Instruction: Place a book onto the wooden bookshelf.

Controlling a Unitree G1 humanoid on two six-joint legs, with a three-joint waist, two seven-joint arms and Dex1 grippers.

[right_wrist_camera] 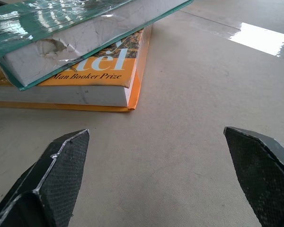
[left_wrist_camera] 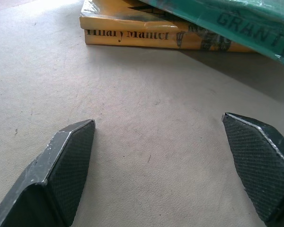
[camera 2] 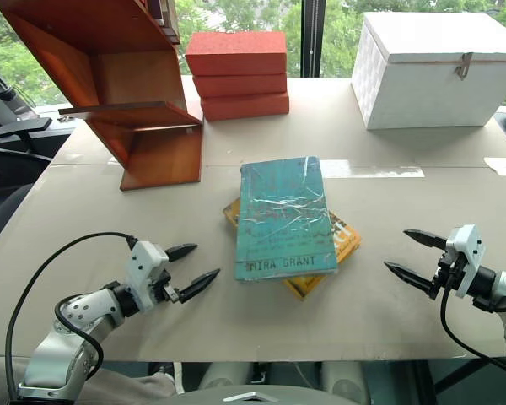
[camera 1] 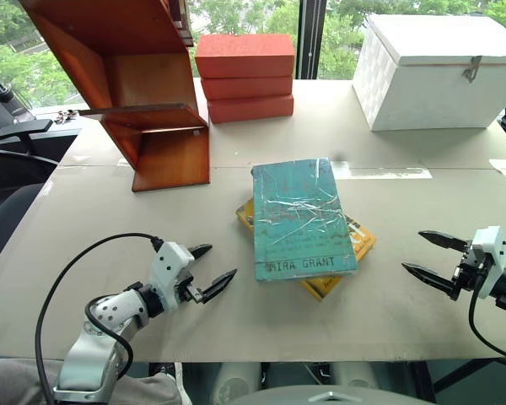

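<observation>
The teal-green book (camera 1: 301,218) in a crinkled plastic jacket lies flat in the middle of the table, on top of a yellow-orange book (camera 1: 358,245). Its "MIRA GRANT" edge faces me. The reddish-brown wooden bookshelf (camera 1: 143,93) stands at the far left of the table. My left gripper (camera 1: 209,270) hovers open to the left of the book, a short gap away. My right gripper (camera 1: 423,255) hovers open to the right of it. Both wrist views show the two stacked books (right_wrist_camera: 66,52) ahead of bare, spread fingers (left_wrist_camera: 71,161).
A stack of red-orange boxes (camera 1: 244,76) sits at the back beside the bookshelf. A white lidded chest (camera 1: 438,72) stands at the back right. A strip of clear tape (camera 1: 379,171) crosses the table (camera 1: 110,211) behind the books.
</observation>
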